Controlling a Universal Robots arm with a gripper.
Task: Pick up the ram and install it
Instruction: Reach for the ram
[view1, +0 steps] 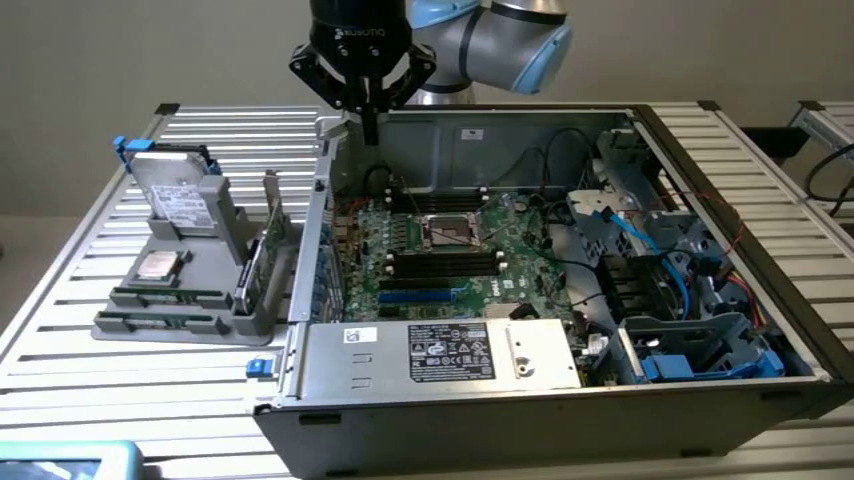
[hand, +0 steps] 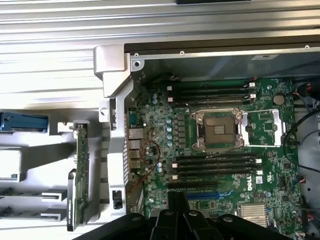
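Note:
The ram (view1: 166, 297) is a thin green stick lying flat in the front of a grey holder (view1: 134, 328) on the exterior view's left, with a second similar stick (view1: 155, 321) just in front of it. My gripper (view1: 368, 132) hangs above the back left corner of the open computer case (view1: 534, 400), fingers shut and holding nothing. In the wrist view the shut gripper (hand: 177, 207) hovers over the green motherboard (hand: 270, 125), whose black memory slots (hand: 215, 165) lie beside the processor socket (hand: 218, 129).
The holder also carries an upright silver hard drive (view1: 180, 195), a processor chip (view1: 160, 265) and a tall green expansion card (view1: 274, 250). Cables and drive bays (view1: 694, 350) crowd the case's right side. A slatted metal table (view1: 80, 400) lies underneath.

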